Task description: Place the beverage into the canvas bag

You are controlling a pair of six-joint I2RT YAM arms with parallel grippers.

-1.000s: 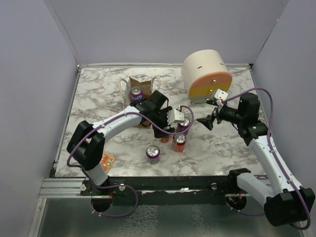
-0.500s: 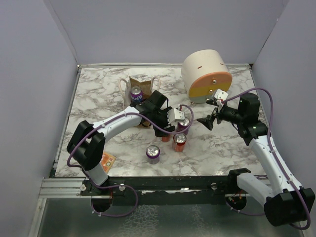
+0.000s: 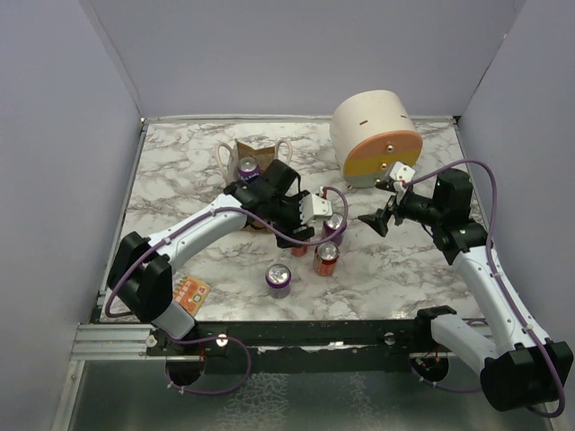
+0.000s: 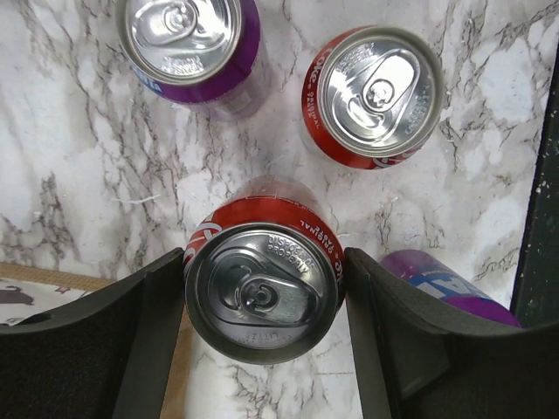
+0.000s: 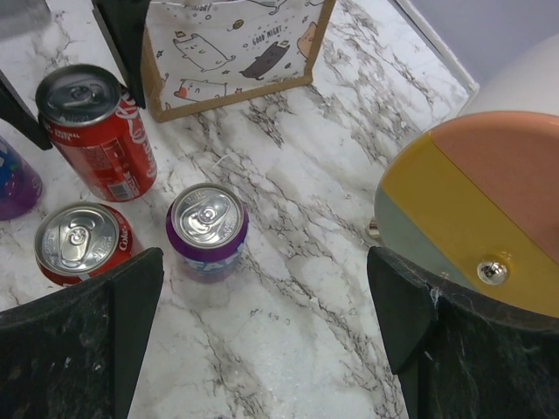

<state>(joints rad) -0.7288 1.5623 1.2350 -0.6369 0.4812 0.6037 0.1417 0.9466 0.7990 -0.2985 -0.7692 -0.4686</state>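
My left gripper (image 4: 262, 301) is shut on a red cola can (image 4: 262, 288), one dark finger on each side of it. The right wrist view shows that can (image 5: 92, 131) upright just in front of the canvas bag (image 5: 236, 52). The bag (image 3: 256, 151) is tan with cream handles and holds a purple can (image 3: 249, 168). Seen from above, the left gripper (image 3: 304, 233) is right of the bag. My right gripper (image 3: 382, 215) is open over bare marble with nothing between its fingers (image 5: 113, 297).
Three more cans stand close by: a purple one (image 3: 334, 224), a red one (image 3: 326, 259) and a purple one (image 3: 278, 278). A big cream cylinder with an orange-yellow face (image 3: 377, 135) sits back right. An orange card (image 3: 191, 292) lies front left.
The left jaws have shut on the red can. The left arm's elbow has swung left, and the gripper has shifted slightly towards the bag. The right arm has not moved.
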